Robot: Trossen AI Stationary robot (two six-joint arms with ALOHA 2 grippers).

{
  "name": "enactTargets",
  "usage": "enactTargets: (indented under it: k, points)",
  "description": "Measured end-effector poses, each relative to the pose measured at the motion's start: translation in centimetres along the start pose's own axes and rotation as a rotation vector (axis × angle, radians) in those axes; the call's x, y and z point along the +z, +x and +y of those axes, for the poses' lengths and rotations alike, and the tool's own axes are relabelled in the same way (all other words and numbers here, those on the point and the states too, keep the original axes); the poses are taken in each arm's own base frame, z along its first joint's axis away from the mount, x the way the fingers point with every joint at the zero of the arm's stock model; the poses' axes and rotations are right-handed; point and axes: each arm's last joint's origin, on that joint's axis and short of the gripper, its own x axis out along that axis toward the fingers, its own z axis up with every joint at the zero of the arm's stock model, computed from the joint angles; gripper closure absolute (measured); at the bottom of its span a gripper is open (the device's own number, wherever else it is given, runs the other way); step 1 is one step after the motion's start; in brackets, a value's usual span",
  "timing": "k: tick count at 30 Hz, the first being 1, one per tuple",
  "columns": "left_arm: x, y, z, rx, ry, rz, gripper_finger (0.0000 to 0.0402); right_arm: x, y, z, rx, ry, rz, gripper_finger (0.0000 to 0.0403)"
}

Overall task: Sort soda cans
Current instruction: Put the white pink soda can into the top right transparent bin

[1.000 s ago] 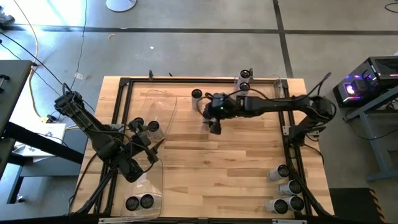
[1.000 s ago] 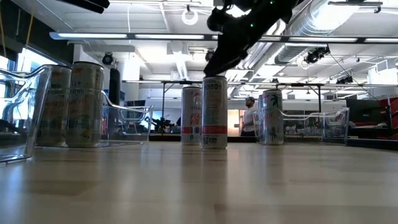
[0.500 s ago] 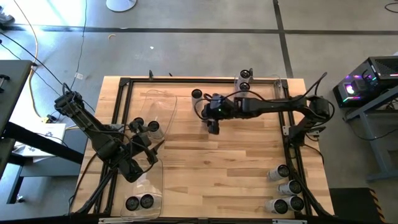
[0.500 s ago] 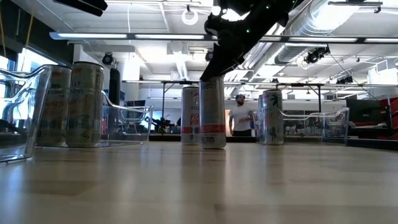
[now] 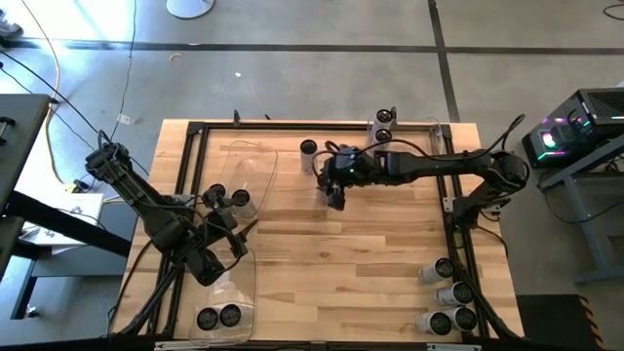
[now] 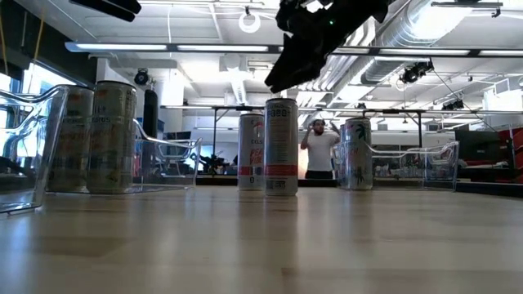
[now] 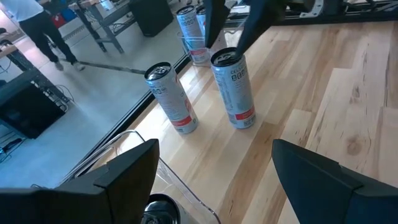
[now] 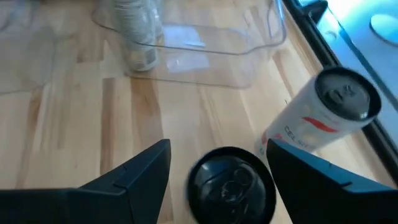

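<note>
The right claw [image 5: 335, 194] hangs with its two dark, wedge-shaped fingers [image 8: 134, 174] spread wide, directly above an upright soda can [image 6: 281, 147]. In the right wrist view that can's round black top [image 8: 232, 183] sits in the gap between the fingers, untouched; in the low view the claw [image 6: 282, 82] hangs just above the rim, apart from it. The can is a slim silvery cylinder with a red band near its foot, standing on the pale wood-plank desk [image 5: 370, 253].

Just beside it, toward the far edge, stands a second slim can [image 5: 308, 148] with a black top and red print. Beyond that, a clear plastic bin [image 6: 409, 163] at the far edge holds two more cans [image 5: 383, 119]. A second clear bin [image 5: 244, 166] with rounded corners lies out to the side of the claw, toward the left arm.

The left claw [image 5: 226, 229] waits well away near the desk's left side, its broad dark fingers [image 7: 118, 174] wide apart, with two cans [image 5: 226, 199] close by it. Two more cans [image 5: 218, 317] stand together in a clear bin at the near left corner. Several silvery cans [image 5: 447, 292] lie clustered at the near right corner.
</note>
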Motion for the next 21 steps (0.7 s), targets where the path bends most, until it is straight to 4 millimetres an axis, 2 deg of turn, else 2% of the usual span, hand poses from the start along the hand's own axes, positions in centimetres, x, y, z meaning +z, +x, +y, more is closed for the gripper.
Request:
enactTargets:
  k: [9, 21]
  points:
    - [0.0, 0.0, 0.0, -0.005, 0.000, 0.007, 0.0097, -1.0, 2.4, -0.6, -0.014, 0.057, 0.065, 0.0143]
    - [0.0, 0.0, -0.1, -0.004, 0.002, 0.008, 0.0097, -1.1, 2.6, -0.6, -0.009, 0.050, 0.074, 0.0143]
